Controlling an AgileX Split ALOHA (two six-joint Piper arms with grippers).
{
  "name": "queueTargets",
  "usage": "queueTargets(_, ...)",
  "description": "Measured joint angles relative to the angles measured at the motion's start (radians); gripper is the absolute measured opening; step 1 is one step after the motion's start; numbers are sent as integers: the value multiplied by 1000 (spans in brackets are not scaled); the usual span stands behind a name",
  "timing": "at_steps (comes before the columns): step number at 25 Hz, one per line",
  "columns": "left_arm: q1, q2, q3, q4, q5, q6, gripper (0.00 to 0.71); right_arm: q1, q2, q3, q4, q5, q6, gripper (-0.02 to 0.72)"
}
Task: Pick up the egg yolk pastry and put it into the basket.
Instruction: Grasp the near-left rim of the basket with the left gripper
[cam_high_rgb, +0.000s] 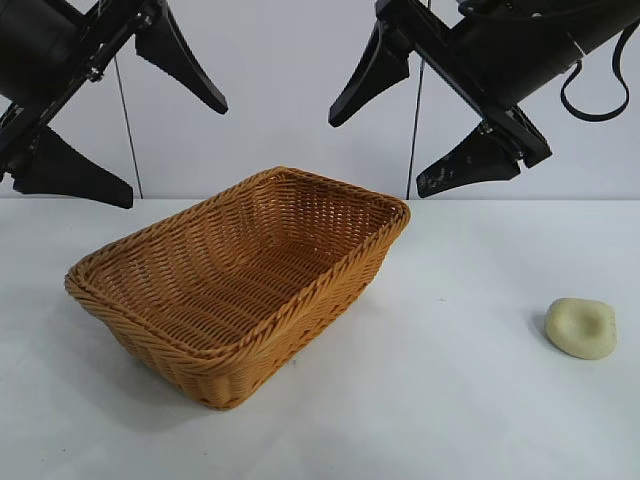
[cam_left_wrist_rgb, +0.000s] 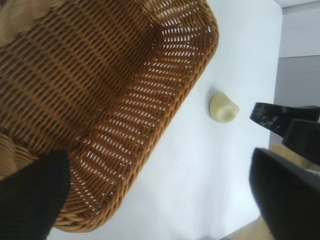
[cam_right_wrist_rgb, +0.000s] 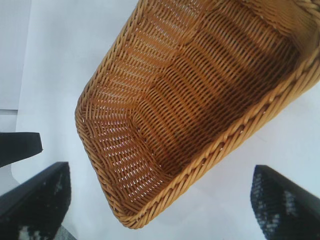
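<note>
The egg yolk pastry (cam_high_rgb: 581, 327) is a small pale cream-yellow lump lying on the white table at the right; it also shows in the left wrist view (cam_left_wrist_rgb: 223, 106), beside the basket. The basket (cam_high_rgb: 240, 280) is a large orange-tan wicker one standing empty at the table's middle-left, and it shows in the left wrist view (cam_left_wrist_rgb: 100, 90) and the right wrist view (cam_right_wrist_rgb: 200, 100). My left gripper (cam_high_rgb: 178, 148) hangs open and empty high above the table at the upper left. My right gripper (cam_high_rgb: 380, 152) hangs open and empty high at the upper right, above the basket's far corner.
The white table (cam_high_rgb: 450, 400) spreads around the basket, with a pale wall behind. In the left wrist view the table's edge (cam_left_wrist_rgb: 250, 227) and the other arm's dark fingers (cam_left_wrist_rgb: 280, 117) show beyond the pastry.
</note>
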Motion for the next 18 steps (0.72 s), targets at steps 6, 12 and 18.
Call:
queueTargets(6, 26, -16, 0, 21, 46, 0, 696, 0, 0, 0, 0, 0, 0, 695)
queueTargets(12, 31, -103, 0, 172, 125, -114, 696, 0, 0, 0, 0, 0, 0, 695)
queueTargets(18, -56, -151, 20, 385, 192, -392, 696, 0, 0, 0, 0, 0, 0, 695)
